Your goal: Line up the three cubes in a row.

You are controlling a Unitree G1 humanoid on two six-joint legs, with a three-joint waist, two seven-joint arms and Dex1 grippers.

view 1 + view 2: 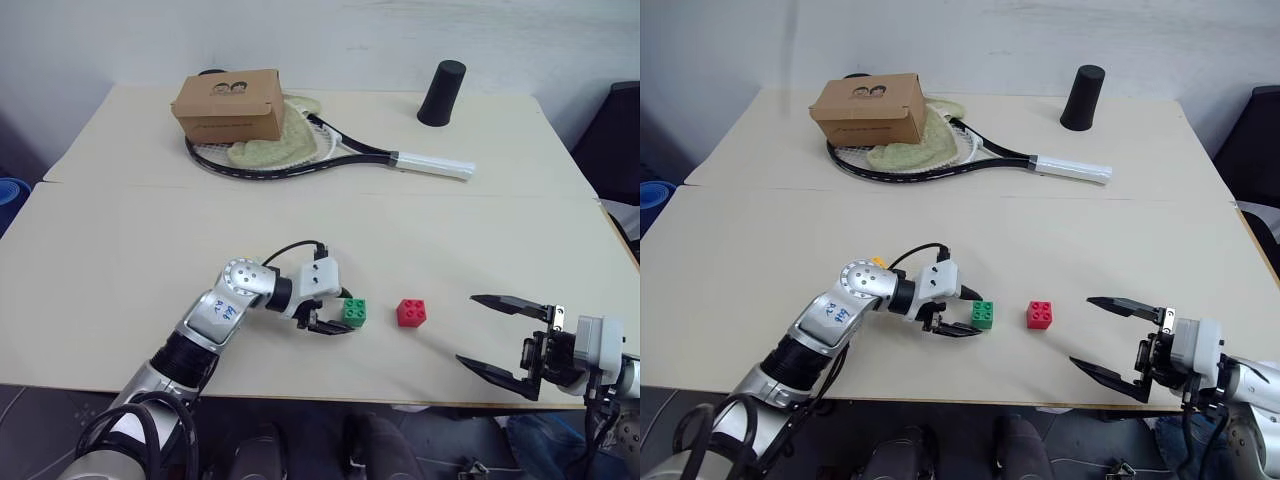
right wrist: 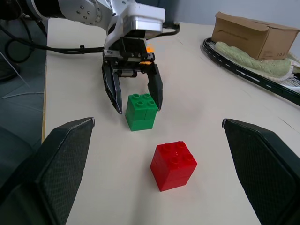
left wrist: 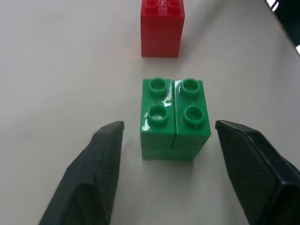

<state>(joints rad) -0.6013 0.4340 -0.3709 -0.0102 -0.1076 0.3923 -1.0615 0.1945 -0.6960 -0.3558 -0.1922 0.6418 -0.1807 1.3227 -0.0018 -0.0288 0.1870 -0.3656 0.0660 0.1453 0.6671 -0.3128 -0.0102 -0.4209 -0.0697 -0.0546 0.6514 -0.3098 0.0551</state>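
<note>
The left arm is silver with a round ribbed joint cap and blue handwriting on its forearm; a black cable loops over its white wrist block; each end effector, left and right, bears two black, textured, tapering fingers.

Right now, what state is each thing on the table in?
Green cube: upright on the table, between open jaws, not gripped.
Red cube: upright, free, beside the green one.
Left gripper: open.
Right gripper: open, empty.
Cardboard box: closed, resting on the racket.
</note>
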